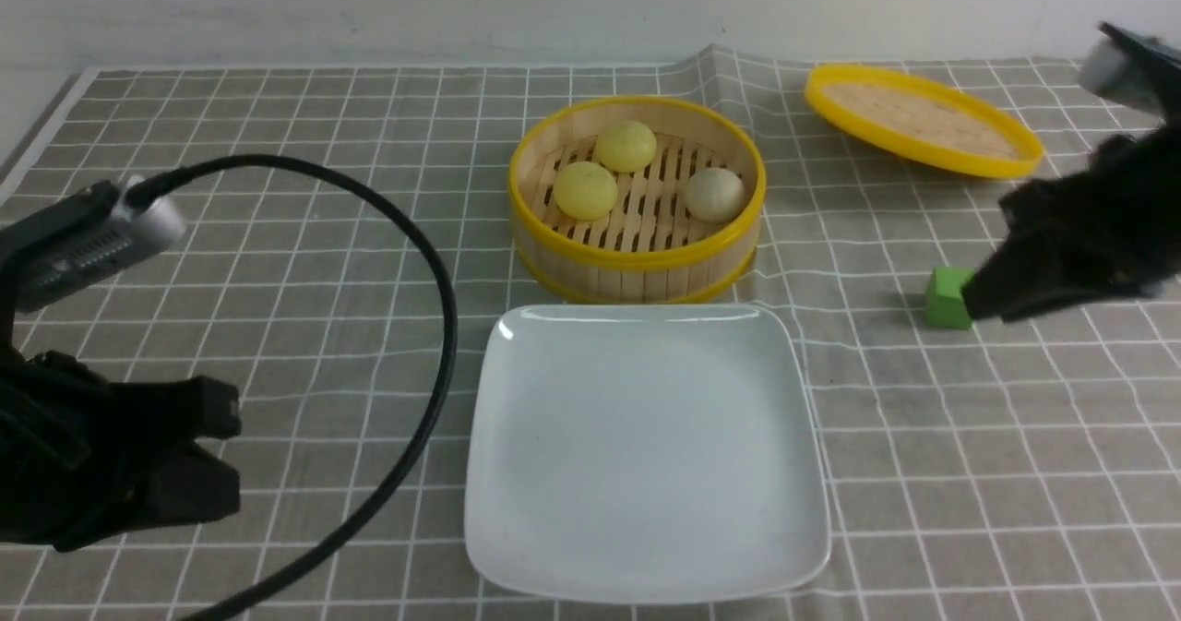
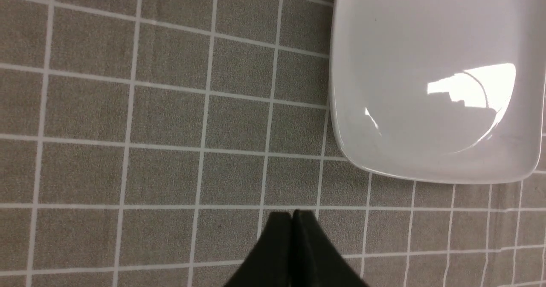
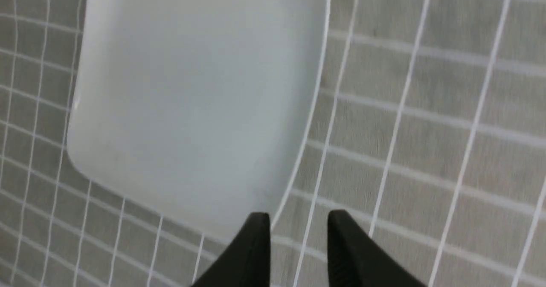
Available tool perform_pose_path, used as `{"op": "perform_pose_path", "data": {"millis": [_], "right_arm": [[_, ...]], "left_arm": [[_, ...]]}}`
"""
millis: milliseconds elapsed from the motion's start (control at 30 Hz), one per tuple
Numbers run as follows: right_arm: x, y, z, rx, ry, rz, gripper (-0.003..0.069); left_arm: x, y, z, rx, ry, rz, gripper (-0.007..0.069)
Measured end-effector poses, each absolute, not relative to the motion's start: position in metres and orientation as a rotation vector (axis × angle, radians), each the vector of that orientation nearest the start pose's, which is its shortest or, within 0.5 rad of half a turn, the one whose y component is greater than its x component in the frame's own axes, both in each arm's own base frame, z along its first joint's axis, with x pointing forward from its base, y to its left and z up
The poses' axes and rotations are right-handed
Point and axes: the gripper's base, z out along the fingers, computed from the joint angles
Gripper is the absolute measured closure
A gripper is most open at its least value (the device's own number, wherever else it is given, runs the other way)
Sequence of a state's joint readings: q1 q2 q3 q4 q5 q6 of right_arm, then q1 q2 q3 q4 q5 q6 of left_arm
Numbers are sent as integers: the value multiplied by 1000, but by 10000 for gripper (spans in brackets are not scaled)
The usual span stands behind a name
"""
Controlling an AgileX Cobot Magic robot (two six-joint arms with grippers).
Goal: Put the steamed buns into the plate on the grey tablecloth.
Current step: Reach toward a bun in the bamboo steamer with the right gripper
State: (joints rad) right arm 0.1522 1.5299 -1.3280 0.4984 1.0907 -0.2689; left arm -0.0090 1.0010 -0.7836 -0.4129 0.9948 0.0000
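- Grey tablecloth (image 1: pixel 923 473) with a thin white grid covers the whole work surface, creased toward the back; a pale wall runs behind it.
- Round bamboo steamer (image 1: pixel 637 256) with a yellow rim sits at centre back, uncovered; its flat lid (image 1: pixel 923 121) lies well apart, to the right rear.
- All three steamed buns rest inside the steamer: a pale yellow bun (image 1: pixel 626 146) at the back, a second yellow bun (image 1: pixel 585 189) to its left, an off-white bun (image 1: pixel 715 194) on the right; none touch.
- White square plate (image 1: pixel 646 446) lies just in front of the steamer with nothing on it.
- My left gripper (image 2: pixel 292 218) hangs low beside the plate's left edge; its jaws are pressed together on nothing.
- My right gripper (image 3: pixel 298 219) has its jaws parted with nothing between them; in the front view its tip sits just beside a small green cube (image 1: pixel 948 298); I cannot tell whether they touch.
- As I judge it, the first pick is yet to come; the off-white bun looks nearest my right arm.
- I would lift away from the cube, come down over the steamer wall from above, straddle the bun, close gently since it looks soft, then clear the rim before crossing to the plate.
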Motion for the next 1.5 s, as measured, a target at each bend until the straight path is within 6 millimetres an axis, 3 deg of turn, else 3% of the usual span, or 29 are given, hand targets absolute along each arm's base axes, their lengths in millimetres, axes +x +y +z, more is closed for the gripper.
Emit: {"op": "perform_pose_path", "data": {"millis": [33,67,167,200,233,333,467,633,800,933,1000,1133,1167,1200,1233,1267,1367,1500], "right_arm": [[320,94,325,-372,2655,600,394],[322,98,326,-381,2652,596,386],[368,130,321,-453,2647,479,317],[371,131,321,-451,2646,472,317],[388,146,317,-494,2640,417,293],[415,170,310,-547,2612,356,272],[448,190,297,-511,2565,313,265],[487,200,261,-391,2529,280,265],[504,204,226,-357,2534,255,265],[508,204,217,-359,2529,232,269],[508,204,217,-360,2530,229,291],[508,203,217,-364,2534,218,431],[508,203,217,-364,2533,216,478],[508,203,218,-366,2531,208,589],[508,203,218,-367,2530,206,589],[508,203,218,-367,2527,205,639],[507,202,224,-368,2531,202,638],[502,200,248,-368,2525,208,638]], "left_arm": [[172,-32,295,-185,2642,-534,608],[172,-32,295,-185,2642,-534,608],[172,-32,295,-186,2640,-533,603],[172,-32,295,-186,2640,-533,603],[172,-32,295,-186,2640,-533,600],[172,-32,295,-186,2640,-533,594],[172,-32,295,-186,2640,-533,589],[172,-32,295,-186,2641,-533,583],[172,-32,295,-186,2641,-533,573],[172,-32,295,-185,2642,-534,570],[172,-32,295,-185,2644,-533,570],[172,-32,295,-184,2644,-530,562],[172,-32,295,-184,2645,-530,559],[172,-32,295,-184,2645,-530,557],[172,-32,295,-184,2645,-530,556],[172,-32,295,-183,2645,-529,554],[172,-32,295,-182,2646,-526,551],[172,-32,295,-181,2646,-525,546]]}}
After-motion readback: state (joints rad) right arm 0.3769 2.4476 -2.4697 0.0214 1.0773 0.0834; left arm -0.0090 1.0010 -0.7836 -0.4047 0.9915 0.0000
